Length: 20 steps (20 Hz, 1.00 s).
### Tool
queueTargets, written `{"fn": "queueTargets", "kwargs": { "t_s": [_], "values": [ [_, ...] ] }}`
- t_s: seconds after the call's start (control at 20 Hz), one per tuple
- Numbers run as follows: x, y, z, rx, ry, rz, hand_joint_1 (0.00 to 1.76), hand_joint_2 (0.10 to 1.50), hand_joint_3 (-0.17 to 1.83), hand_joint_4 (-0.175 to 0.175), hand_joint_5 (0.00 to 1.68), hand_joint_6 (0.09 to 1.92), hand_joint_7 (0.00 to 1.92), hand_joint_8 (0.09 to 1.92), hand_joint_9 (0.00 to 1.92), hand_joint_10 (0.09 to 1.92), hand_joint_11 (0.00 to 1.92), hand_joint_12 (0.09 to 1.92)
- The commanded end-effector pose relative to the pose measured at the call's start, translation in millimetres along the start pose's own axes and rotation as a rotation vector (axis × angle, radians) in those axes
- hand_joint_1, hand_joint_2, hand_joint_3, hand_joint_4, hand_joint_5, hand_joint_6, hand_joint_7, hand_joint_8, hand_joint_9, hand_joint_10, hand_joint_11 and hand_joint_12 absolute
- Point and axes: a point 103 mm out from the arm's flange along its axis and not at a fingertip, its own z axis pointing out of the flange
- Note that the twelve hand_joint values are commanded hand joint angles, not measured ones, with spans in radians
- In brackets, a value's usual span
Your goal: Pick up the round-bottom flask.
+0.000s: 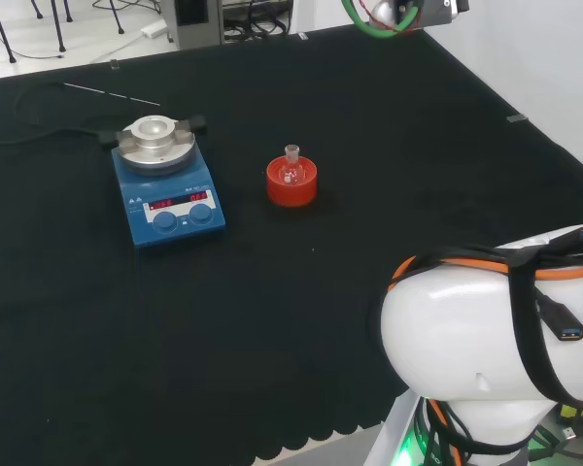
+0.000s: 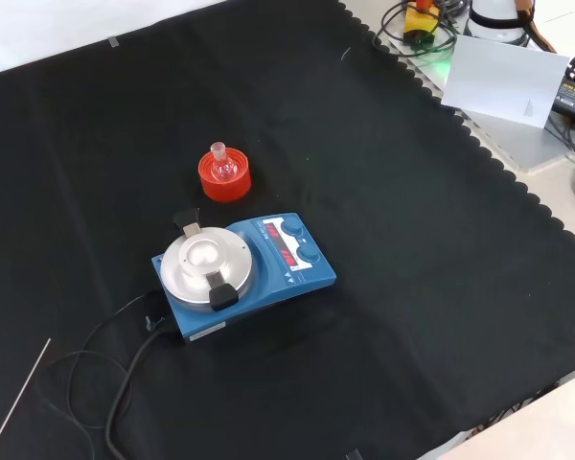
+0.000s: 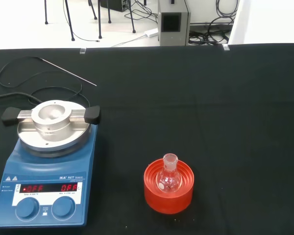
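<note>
Nearest the head camera, the arm's white link (image 1: 486,340) looms; the hand's finger state cannot be told. At the hotplate's (image 1: 165,189) three o'clock, the round-bottom flask (image 1: 291,167) sits upright in its red stand (image 1: 291,186). Clear, small glass could slip, or the stand lift with it.

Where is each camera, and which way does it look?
Head view: behind and above the arm's base, facing the bench; white arm links show at right.
Front view: opposite side, looking down on the cloth.
Wrist view: at the wrist, looking out over the bench.
All three share the flask, red stand and blue hotplate.
</note>
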Motion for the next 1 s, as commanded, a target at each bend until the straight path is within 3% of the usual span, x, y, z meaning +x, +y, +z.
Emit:
{"fn": "queueTargets", "kwargs": {
  "t_s": [0.05, 0.15, 0.25, 0.55, 1.0],
  "values": [
    [7.1, -2.5, -7.2, -0.011, 0.001, -0.016, 0.26, 1.11, 0.58, -0.029, 0.26, 0.43, 0.26, 0.63, 0.41, 0.56, 0.16, 1.17],
    [6.7, -1.9, -7.5, -0.005, 0.006, -0.011, 0.12, 1.24, 0.42, -0.008, 0.24, 0.19, 0.16, 0.55, 0.27, 0.57, 0.03, 1.16],
    [5.4, -1.1, -6.9, -0.003, 0.008, -0.006, 0.09, 1.28, 0.36, -0.004, 0.25, 0.11, 0.14, 0.52, 0.24, 0.59, 0.01, 1.16],
    [-1.2, 6.8, 3.5, 0.018, 0.014, 0.014, 0.10, 1.28, 0.32, -0.002, 0.25, 0.09, 0.14, 0.51, 0.23, 0.60, 0.00, 1.16],
    [-33.6, 30.6, 43.8, 0.035, 0.084, 0.059, 0.31, 1.17, 0.28, -0.008, 0.25, 0.09, 0.14, 0.52, 0.23, 0.61, 0.00, 1.19]
  ]
}}
